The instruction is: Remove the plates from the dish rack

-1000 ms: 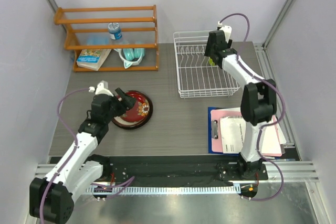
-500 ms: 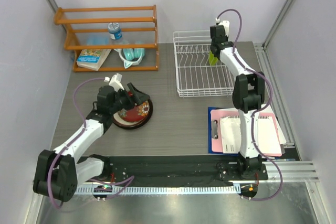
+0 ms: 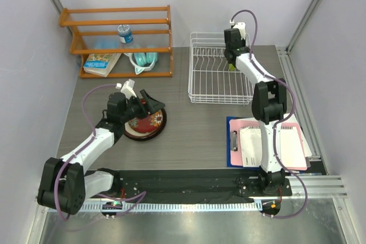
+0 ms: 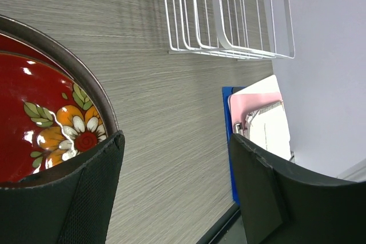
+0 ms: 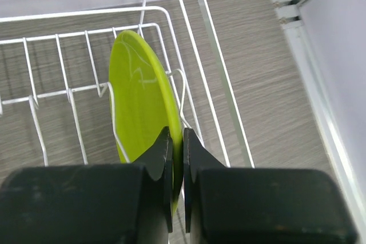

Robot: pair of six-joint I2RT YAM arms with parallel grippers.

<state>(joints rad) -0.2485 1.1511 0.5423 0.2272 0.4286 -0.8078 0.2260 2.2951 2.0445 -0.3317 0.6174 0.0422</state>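
- Toward the right side of the dish rack (image 5: 220, 78), the lime green plate (image 5: 143, 90) stands on edge between the tines, so its upper rim is free to pinch.
- Right gripper (image 5: 176, 141): jaws nearly closed and clamped on that rim from above, which suits a straight lift out.
- Left gripper (image 4: 176, 144): jaws wide and holding nothing, hovering by the dark red plate (image 4: 34, 130).
- That plate lies flat on the worktop (image 4: 171, 72), apparently stacked on a larger plate.
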